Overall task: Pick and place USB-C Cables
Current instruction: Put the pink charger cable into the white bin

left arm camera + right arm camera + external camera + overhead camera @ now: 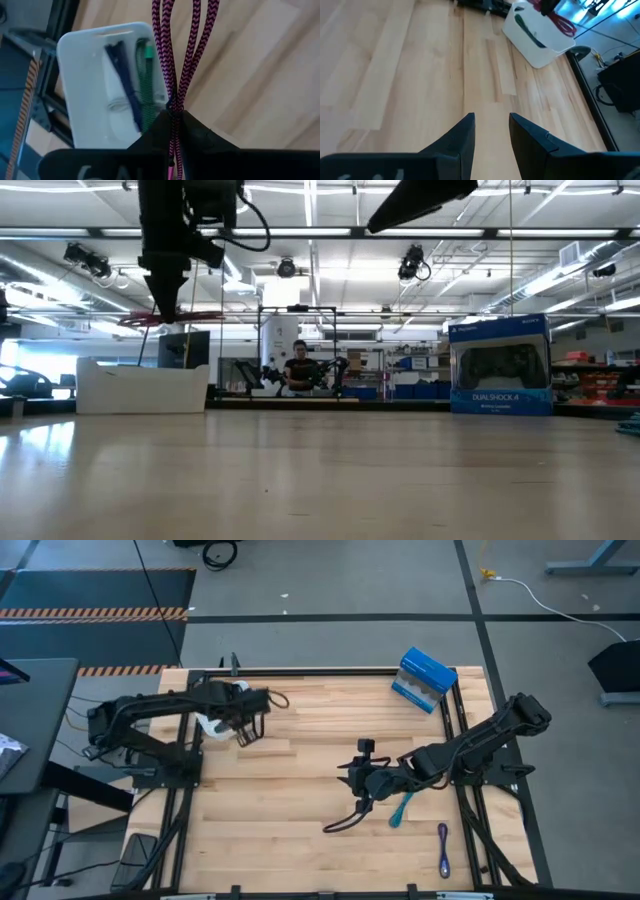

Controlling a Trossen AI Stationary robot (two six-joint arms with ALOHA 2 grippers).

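Note:
My left gripper (175, 117) is shut on a magenta braided cable (182, 45) and hangs in the air at the table's far left (255, 706), over the white tray (140, 385). In the tray (85, 65) lie a green cable (146, 85), a dark blue one (125, 80) and a whitish one (117, 106). My right gripper (491, 131) is open and holds nothing, high over bare wood right of centre (362, 780). A teal cable (402, 808) and a purple cable (443, 848) lie flat on the table near the right arm. My left gripper pinches several strands of the magenta cable (174, 102) together between its two fingers. The fingers (168, 305) come from above, pointing down. The cable is lifted clear and sticks out roughly level to both sides (200, 316), its loops running past the fingertips.
A blue and white box (425, 680) stands at the far right corner (500, 370). My right gripper's own dark cord (345, 820) curves in the air beside it. Bare wood spreads across the table's middle and near left. A person shows far off in the room (297, 368).

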